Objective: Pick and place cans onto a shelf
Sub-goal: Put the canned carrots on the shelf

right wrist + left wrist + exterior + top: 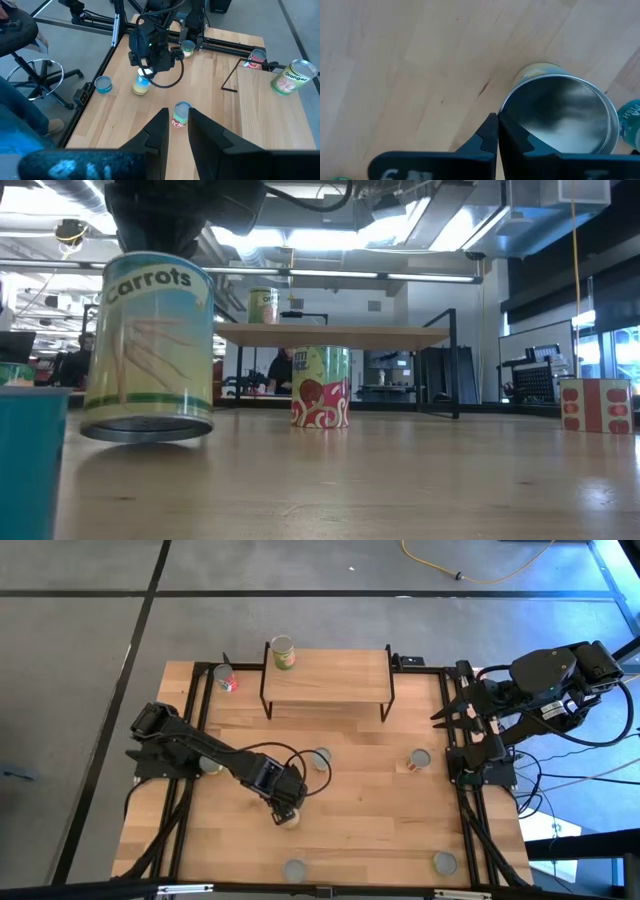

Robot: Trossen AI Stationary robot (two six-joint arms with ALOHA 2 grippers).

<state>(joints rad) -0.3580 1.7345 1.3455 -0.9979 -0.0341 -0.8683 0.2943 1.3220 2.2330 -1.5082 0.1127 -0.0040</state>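
Observation:
My left gripper [288, 808] is shut on a yellow-green "Carrots" can [148, 345] near the table's middle front. The can also shows in the right wrist view [141, 82]. The shelf [325, 675] stands at the table's far side. A green-labelled can [283, 652] stands upright on its far left corner. My right gripper [442, 722] waits at the table's right edge, slightly open and empty. My left gripper holds the Carrots can by the rim of its silver top [502, 111]. One finger is over the top and one is outside the wall. The fingers come from above, pointing down. The can hangs slightly tilted, its base [148, 430] just clear of the table.
Loose cans stand on the table: a red one [227, 680] left of the shelf, one under my left arm [210, 765], two mid-table [320, 758] [420, 760], and two near the front edge [295, 870] [443, 862]. A person sits beyond the table's front [15, 30].

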